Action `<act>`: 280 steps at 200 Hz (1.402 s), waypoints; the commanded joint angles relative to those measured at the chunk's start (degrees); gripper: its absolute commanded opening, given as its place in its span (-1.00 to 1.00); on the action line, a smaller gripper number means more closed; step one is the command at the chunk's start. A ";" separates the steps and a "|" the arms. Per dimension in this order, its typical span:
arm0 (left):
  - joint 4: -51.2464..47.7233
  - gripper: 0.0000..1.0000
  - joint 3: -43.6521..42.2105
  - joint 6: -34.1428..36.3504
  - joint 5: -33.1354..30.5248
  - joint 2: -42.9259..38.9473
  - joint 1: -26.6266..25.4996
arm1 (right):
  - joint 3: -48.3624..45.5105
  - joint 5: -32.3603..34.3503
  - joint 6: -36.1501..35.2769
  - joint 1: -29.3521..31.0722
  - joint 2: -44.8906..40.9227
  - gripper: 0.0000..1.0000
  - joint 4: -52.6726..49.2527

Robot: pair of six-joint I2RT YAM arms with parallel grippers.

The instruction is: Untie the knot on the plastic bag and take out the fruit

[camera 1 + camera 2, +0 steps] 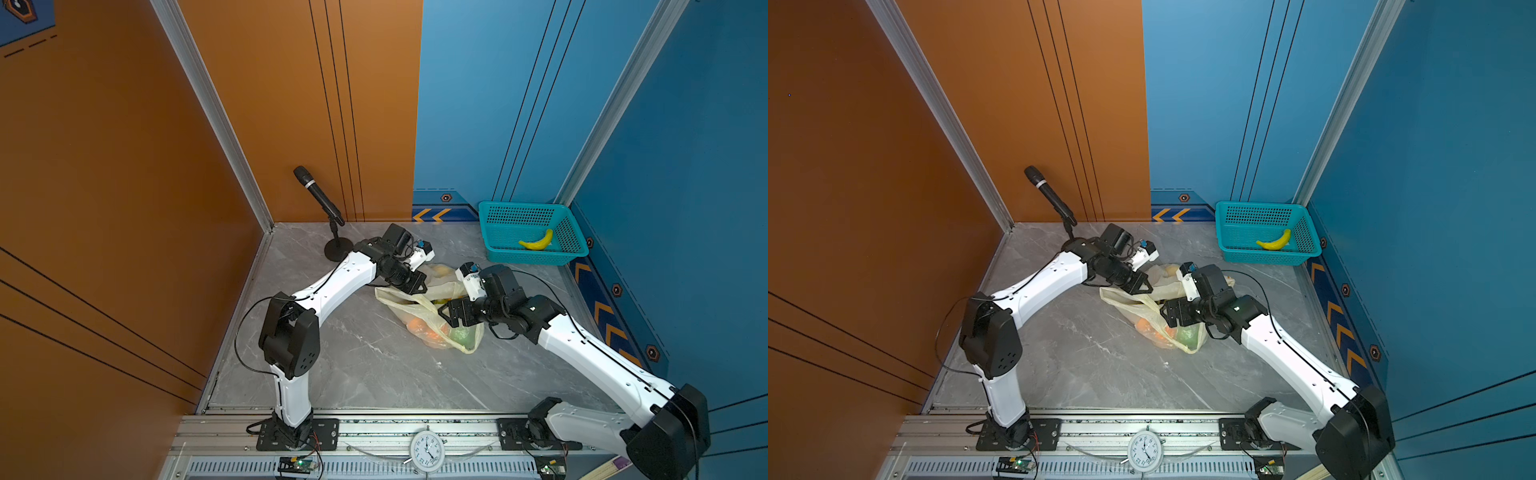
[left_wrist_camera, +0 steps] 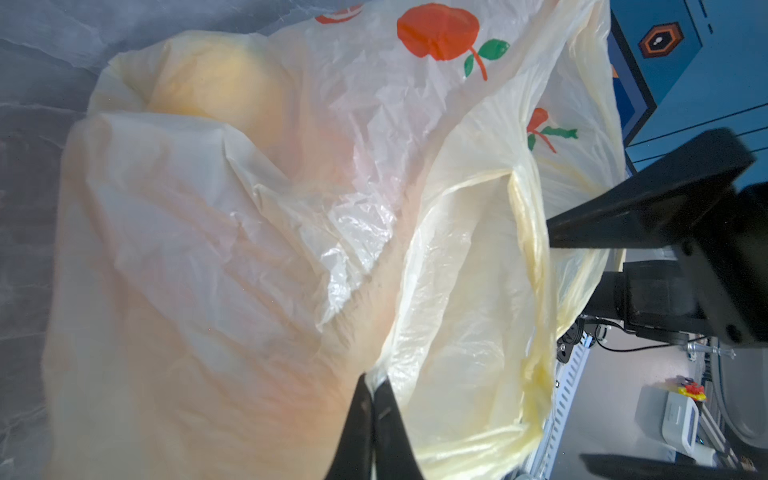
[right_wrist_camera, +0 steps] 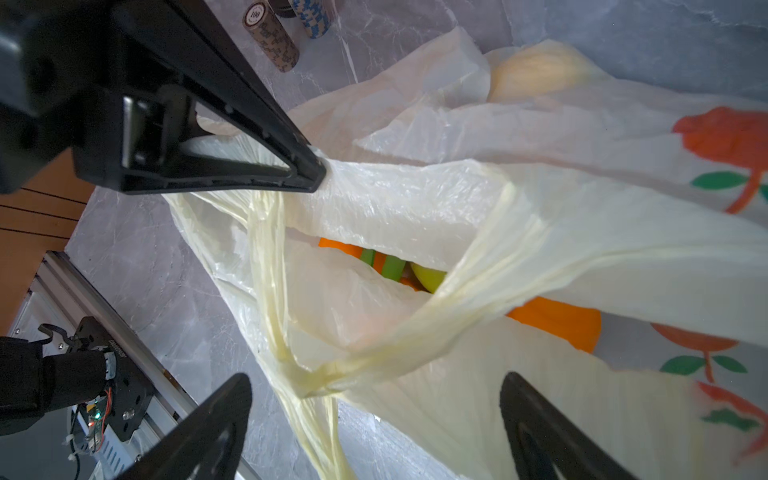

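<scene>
The plastic bag [image 1: 409, 300] [image 1: 1128, 300] lies in the middle of the grey table, thin pale yellow film with orange-red fruit prints. My left gripper [image 2: 374, 380] [image 1: 419, 286] is shut on a fold of the bag's film at its mouth. My right gripper [image 3: 374, 382] [image 1: 444, 311] stands open just over the bag, nothing pinched. Between its fingers the handle strips meet in a twisted bunch [image 3: 307, 376]; whether that is a tied knot I cannot tell. The mouth gapes, showing fruit: an orange [image 3: 557, 320] and a green-yellow one [image 3: 428, 276]. A pale yellow fruit [image 2: 216, 83] shows through the film.
A teal perforated basket [image 1: 519, 216] holding a yellow banana [image 1: 538, 242] stands at the back right corner. A microphone on a stand [image 1: 318, 195] rises at the back left. Stacks of chips [image 3: 272, 37] stand near the bag. A clock [image 1: 427, 451] lies on the front rail.
</scene>
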 commanded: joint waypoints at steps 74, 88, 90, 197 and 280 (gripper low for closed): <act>18.95 -1.00 0.85 -8.70 -17.07 -4.12 -1.50 | -8.84 6.62 -1.74 6.76 0.45 0.12 4.31; 22.99 -1.00 -0.32 -7.83 -19.07 -3.90 -1.51 | -10.51 7.37 0.87 7.76 0.15 -0.27 4.93; 23.47 -1.00 -0.50 -7.75 -19.32 -3.83 -1.51 | -10.71 7.31 1.40 7.79 0.05 -0.30 5.06; 31.11 -0.60 -6.16 -8.12 -24.10 -5.07 -2.43 | -17.11 11.44 12.31 21.19 -7.02 -0.27 1.96; 29.10 -0.07 -14.00 -11.39 -34.16 -19.29 -7.23 | -6.88 23.15 13.72 19.42 -11.56 0.38 1.81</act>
